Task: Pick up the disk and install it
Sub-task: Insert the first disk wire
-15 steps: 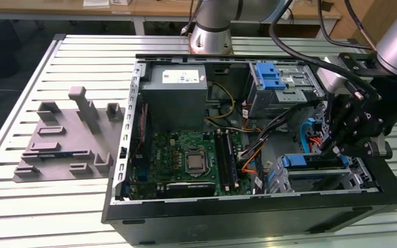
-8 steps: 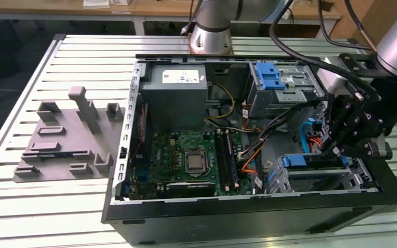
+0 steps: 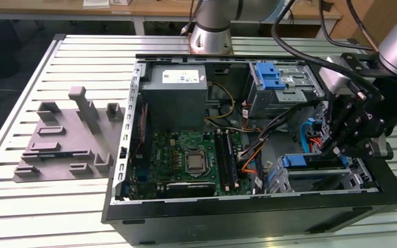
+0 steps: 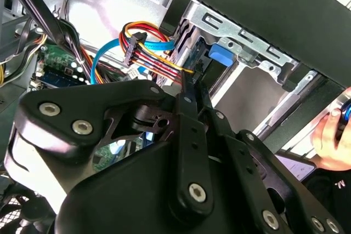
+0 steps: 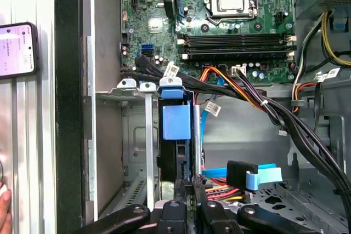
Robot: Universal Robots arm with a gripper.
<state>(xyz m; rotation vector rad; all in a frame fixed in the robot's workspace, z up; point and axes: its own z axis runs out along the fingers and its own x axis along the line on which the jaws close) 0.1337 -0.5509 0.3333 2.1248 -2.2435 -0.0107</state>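
Note:
The disk (image 3: 310, 161) sits edge-on in the lower drive cage (image 3: 322, 178) at the front corner of the open computer case, on the exterior view's right. Its blue carrier tab (image 5: 176, 121) faces the motherboard, and the same tab (image 4: 222, 56) appears between the cage's metal rails. My gripper (image 3: 326, 151) hangs just above the cage. Its fingers are almost shut, with something thin between them. In the first wrist view the gripper (image 5: 191, 189) meets the disk's near end. In the second wrist view the gripper (image 4: 192, 80) points at the cage beside the red and orange cables.
A grey moulded fixture (image 3: 67, 139) lies on the slatted table on the exterior view's left. Inside the case are the power supply (image 3: 178, 98), the motherboard (image 3: 192, 160), an upper cage with a blue bracket (image 3: 271, 77) and cable bundles (image 5: 258, 102). A phone (image 5: 16, 47) and a person's hand (image 4: 334, 135) are outside the case.

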